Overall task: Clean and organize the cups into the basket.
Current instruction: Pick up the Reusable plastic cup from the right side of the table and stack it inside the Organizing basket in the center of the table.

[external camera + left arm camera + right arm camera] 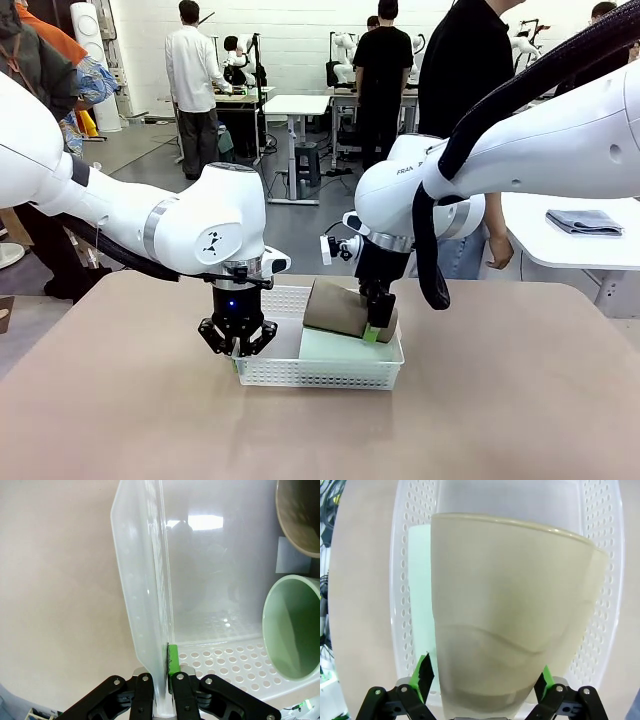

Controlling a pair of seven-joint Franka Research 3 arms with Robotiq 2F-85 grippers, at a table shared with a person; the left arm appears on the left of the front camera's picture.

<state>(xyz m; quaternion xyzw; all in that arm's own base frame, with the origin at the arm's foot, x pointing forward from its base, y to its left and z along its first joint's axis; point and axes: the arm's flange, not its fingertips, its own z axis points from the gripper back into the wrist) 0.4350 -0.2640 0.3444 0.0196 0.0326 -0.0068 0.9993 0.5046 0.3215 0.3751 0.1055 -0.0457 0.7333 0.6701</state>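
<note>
My left hand (238, 340) is clamped shut on the left end wall of the basket (262, 373), fingers pointing straight down; in my left wrist view the thin white wall runs up between the two pads (173, 661), one outside and one inside. The basket sits near the middle of the tan desk (120, 400), its long axis running left to right across my front.

Inside it I count three cups, all lying on their sides. The mint green cup (345, 345) lies flat on the basket floor toward the right half, its long axis roughly along the basket's length. From my left wrist its open mouth (292, 630) faces toward my left hand. One brown cup lies beside the green one and the other rests on top, tilted, its long axis also roughly left to right. A brown rim (297, 520) shows at the upper corner of the left wrist view, also turned toward the left end.

My right hand (374, 328) points down over the right part of the basket, at the right end of the upper brown cup. In my right wrist view the upper brown cup lies between my spread fingers (422, 677), with a little gap beside each green pad, so this hand is open around the cup, not squeezing it. The green cup (420, 595) shows beneath it on one side.
</note>
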